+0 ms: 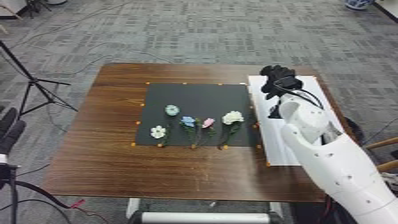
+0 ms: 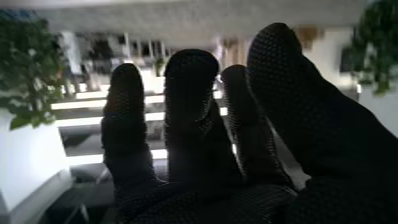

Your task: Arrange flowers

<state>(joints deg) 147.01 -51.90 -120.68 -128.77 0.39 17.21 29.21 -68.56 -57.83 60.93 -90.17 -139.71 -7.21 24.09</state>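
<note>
1. Mat (image 1: 197,91), dark, lies on the brown surface (image 1: 98,165) beside the white board (image 1: 282,156).
2. On it, left to right: small white flower (image 1: 158,132), pale green flower (image 1: 172,110), blue flower (image 1: 187,121), pink flower (image 1: 208,122), large white flower (image 1: 233,117).
3. Right hand (image 1: 286,83) is over the board's far part, fingers straight and spread, pinching nothing.
4. Left hand (image 1: 11,131) is left of the surface; its state I cannot tell.

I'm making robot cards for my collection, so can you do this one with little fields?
Table: brown
Dark mat: holds five flowers
Nearer the left: small white flower, pale blue-green flower
Middle: blue flower, pink flower
Right: big white flower
White panel: right of mat
Right hand: open, above panel's far end
Left hand: left of table
</note>
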